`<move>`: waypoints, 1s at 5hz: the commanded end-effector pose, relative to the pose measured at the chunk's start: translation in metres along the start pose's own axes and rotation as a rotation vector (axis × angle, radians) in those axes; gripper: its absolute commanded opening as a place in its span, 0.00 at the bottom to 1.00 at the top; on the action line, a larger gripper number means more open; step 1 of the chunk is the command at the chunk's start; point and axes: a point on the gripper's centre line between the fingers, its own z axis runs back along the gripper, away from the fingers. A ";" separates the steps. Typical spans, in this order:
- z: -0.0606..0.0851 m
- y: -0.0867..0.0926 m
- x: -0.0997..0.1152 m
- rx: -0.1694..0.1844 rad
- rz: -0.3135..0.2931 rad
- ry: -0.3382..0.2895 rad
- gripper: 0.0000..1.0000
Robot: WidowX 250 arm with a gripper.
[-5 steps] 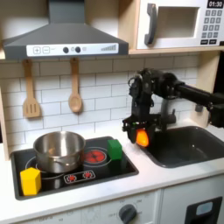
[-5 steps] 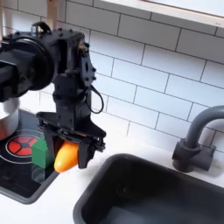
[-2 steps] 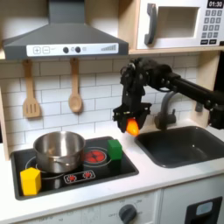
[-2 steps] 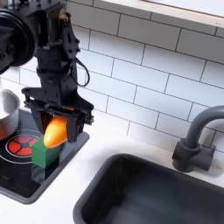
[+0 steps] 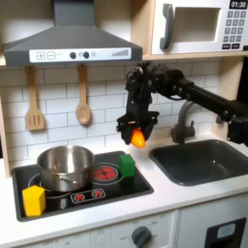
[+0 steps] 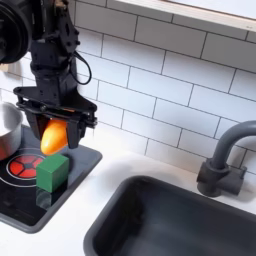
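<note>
Claw [image 5: 138, 135] clamped on an orange piece [image 6: 53, 134], held in the air above the green block [image 6: 52, 171]. Block resting on the stove [image 5: 97, 191], right of the pot [image 5: 65, 167] in the first exterior view.

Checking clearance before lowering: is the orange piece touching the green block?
Apart. The first exterior view shows the orange piece in the pincer, backsplash visible above the green block.

Steel pot [image 5: 65, 167] and yellow block [image 5: 34, 201] on stove [image 5: 92, 199].

Pincer [image 5: 137, 133] clamped, pointing down, arm outstretched.
</note>
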 end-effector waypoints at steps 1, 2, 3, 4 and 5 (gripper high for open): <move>-0.006 0.021 0.010 0.040 0.020 -0.016 0.00; -0.008 0.031 0.014 0.057 0.039 -0.021 0.00; -0.009 0.035 0.017 0.066 0.045 -0.027 0.00; -0.010 0.039 0.024 0.078 0.060 -0.038 0.00; -0.013 0.045 0.028 0.078 0.088 -0.037 0.00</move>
